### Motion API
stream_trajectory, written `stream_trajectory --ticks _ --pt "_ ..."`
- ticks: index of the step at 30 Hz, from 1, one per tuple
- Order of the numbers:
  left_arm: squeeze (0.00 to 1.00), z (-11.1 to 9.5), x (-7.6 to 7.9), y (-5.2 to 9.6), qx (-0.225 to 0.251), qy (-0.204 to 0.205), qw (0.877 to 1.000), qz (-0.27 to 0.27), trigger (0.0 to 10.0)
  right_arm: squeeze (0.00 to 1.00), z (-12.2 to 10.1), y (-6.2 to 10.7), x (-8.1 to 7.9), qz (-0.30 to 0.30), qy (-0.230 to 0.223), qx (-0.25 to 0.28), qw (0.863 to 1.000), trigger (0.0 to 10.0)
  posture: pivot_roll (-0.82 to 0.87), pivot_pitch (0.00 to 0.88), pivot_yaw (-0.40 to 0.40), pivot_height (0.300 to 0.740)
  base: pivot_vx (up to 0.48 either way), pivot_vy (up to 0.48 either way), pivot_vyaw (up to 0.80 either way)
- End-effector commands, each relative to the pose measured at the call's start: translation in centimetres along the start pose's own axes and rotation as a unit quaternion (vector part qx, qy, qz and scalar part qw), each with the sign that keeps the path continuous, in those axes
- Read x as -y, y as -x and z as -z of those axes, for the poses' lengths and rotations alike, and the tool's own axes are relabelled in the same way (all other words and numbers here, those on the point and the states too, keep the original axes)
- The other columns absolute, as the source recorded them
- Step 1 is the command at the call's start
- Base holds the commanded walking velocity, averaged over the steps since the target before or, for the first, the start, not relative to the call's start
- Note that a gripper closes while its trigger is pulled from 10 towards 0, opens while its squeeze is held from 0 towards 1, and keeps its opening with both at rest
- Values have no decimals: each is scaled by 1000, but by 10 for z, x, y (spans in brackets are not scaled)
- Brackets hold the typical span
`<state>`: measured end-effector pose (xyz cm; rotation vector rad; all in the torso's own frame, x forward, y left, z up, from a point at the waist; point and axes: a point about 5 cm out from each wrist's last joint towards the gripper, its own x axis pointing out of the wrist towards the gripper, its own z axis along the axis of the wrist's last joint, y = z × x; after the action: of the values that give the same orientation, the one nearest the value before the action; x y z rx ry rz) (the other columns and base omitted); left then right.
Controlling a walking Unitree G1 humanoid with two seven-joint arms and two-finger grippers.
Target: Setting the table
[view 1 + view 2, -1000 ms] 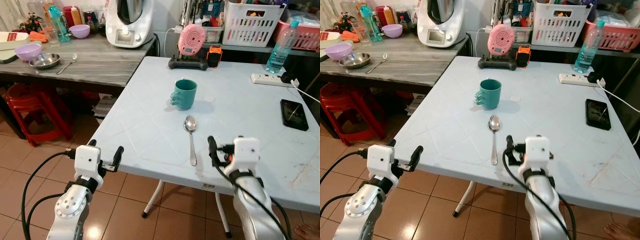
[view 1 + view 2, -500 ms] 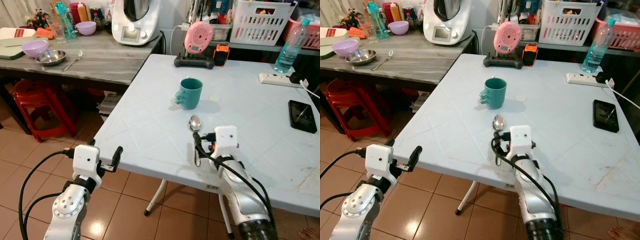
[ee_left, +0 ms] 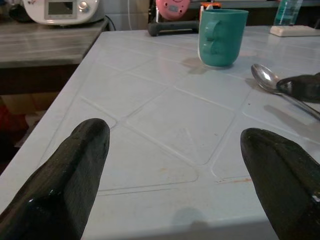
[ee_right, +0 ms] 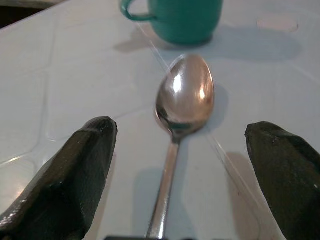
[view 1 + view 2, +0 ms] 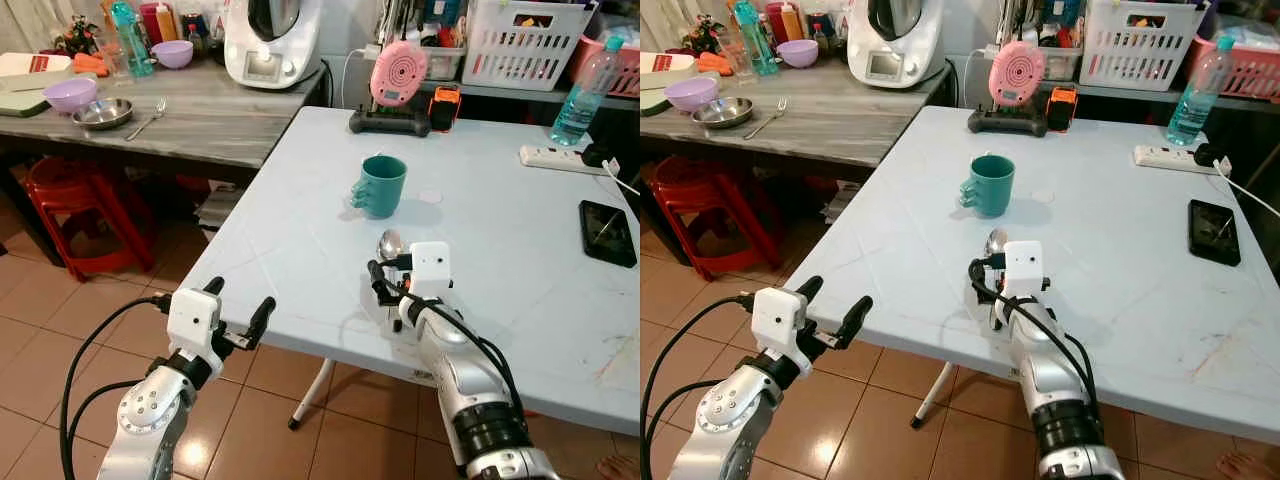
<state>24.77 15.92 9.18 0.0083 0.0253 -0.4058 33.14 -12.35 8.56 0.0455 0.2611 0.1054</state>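
A metal spoon (image 4: 184,100) lies on the white table (image 5: 300,240), bowl toward a teal mug (image 5: 381,185) standing just beyond it. My right gripper (image 4: 180,129) is low over the spoon's handle, open, one black finger on each side of it. In the left eye view the right gripper (image 5: 388,295) covers most of the handle, and the spoon's bowl (image 5: 389,243) sticks out past it. My left gripper (image 5: 240,300) is open and empty at the table's near left edge, pointing across the tabletop toward the mug (image 3: 222,36).
A phone (image 5: 607,231), a power strip (image 5: 552,156) and a water bottle (image 5: 580,92) are at the table's right. A pink device (image 5: 397,75) stands at the back. At the left, a grey counter (image 5: 200,110) holds bowls and a fork (image 5: 148,116); red stools (image 5: 85,215) sit beneath.
My right gripper has moved forward from the table's near edge over the spoon's handle. The left gripper has come up closer to the table's edge. The camera has shifted slightly.
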Motion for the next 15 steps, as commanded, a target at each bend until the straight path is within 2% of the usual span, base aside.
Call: stream_trajectory --ticks 1,2,3,4,6,7,14,15 --pt "0 -5 -1 -1 4 -5 1000 3 10000 0 1 -2 3 5 -6 -4 1000 9294 18 20 24 740 0 0 0" --pt "0 -5 -1 -1 4 -5 1000 3 10000 0 1 -2 3 4 -7 -6 1000 9294 17 21 27 740 0 0 0" --pt "0 -5 -1 -1 3 -4 1000 7 10000 0 3 -4 3 0 -12 -11 1000 3569 17 21 28 740 0 0 0" --pt "0 -5 -1 -1 2 -4 1000 9 10000 0 3 -4 2 -2 -13 -14 1000 2706 17 22 29 740 0 0 0" --pt "0 -4 0 -1 2 -3 1000 11 10000 0 4 -5 2 -4 -13 -16 1000 2706 17 22 29 740 0 0 0" --pt "0 -4 1 -1 1 -1 1000 16 10000 0 4 -7 -2 -13 -12 -19 1000 0 19 23 29 740 0 0 0" --pt "0 -5 3 -1 1 5 1000 28 10000 0 7 -11 -15 -46 -5 -37 998 0 23 22 28 740 0 0 0" --pt "0 -5 3 -1 1 5 1000 29 10000 0 8 -11 -16 -49 -1 -43 998 9922 23 22 25 740 0 0 0"
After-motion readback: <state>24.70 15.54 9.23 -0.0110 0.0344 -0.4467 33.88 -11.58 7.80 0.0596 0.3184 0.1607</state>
